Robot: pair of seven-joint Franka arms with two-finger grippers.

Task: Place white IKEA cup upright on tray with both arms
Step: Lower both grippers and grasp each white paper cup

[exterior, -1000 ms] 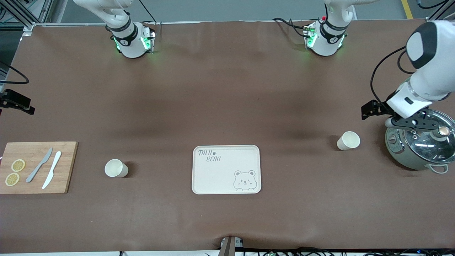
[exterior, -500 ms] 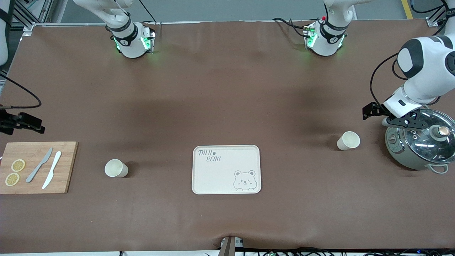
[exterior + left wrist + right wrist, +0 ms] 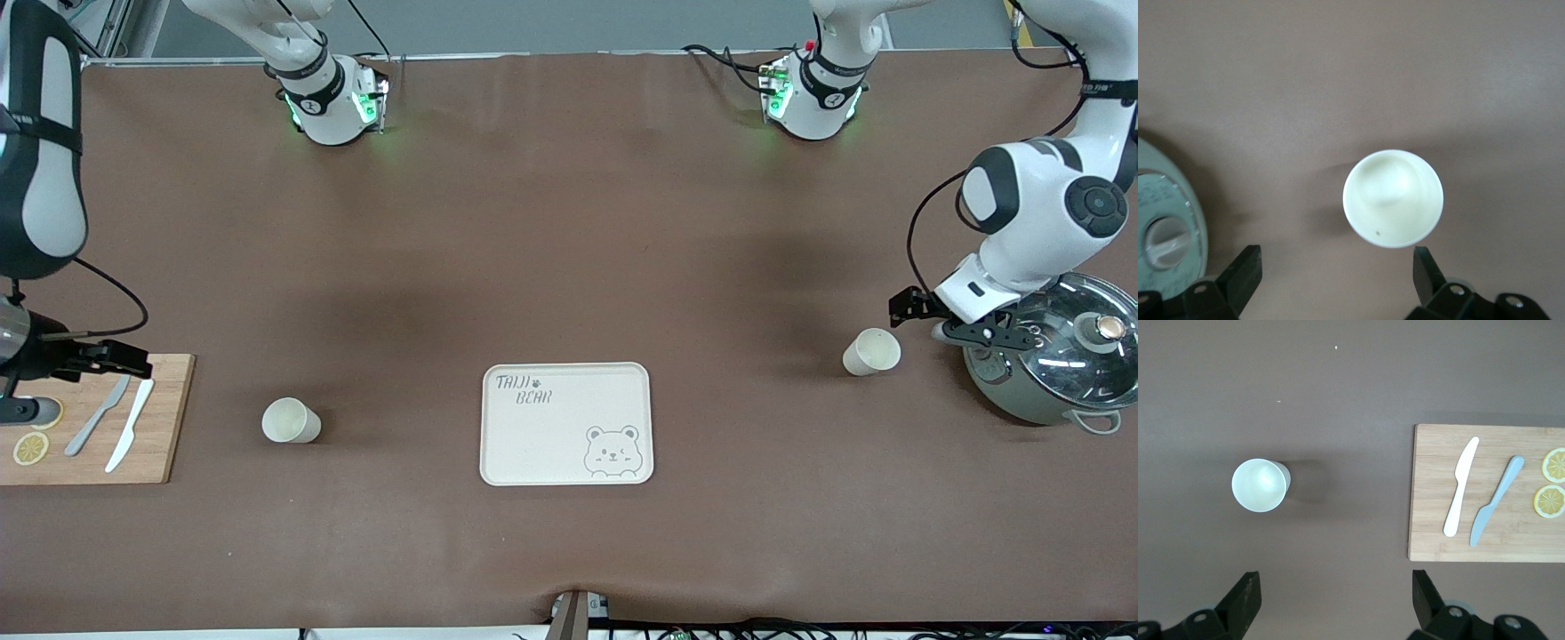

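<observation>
The cream tray (image 3: 569, 373) with the bear drawing lies mid-table. Two white cups stand mouth up on the brown cloth. One cup (image 3: 871, 351) (image 3: 1393, 198) is toward the left arm's end, beside a pot. My left gripper (image 3: 938, 322) (image 3: 1336, 270) hangs open in the air between that cup and the pot, its fingers clear of the cup. The second cup (image 3: 291, 420) (image 3: 1259, 485) stands toward the right arm's end. My right gripper (image 3: 84, 357) (image 3: 1335, 597) hangs open and high by the cutting board's edge, holding nothing.
A grey-green pot (image 3: 1049, 360) (image 3: 1165, 233) with a glass lid sits at the left arm's end. A wooden cutting board (image 3: 169, 418) (image 3: 1485, 540) at the right arm's end carries two knives and lemon slices.
The left arm has swung from over the pot toward its cup. The right arm has come in from the table's end to the cutting board's edge. Cups and tray have not moved.
</observation>
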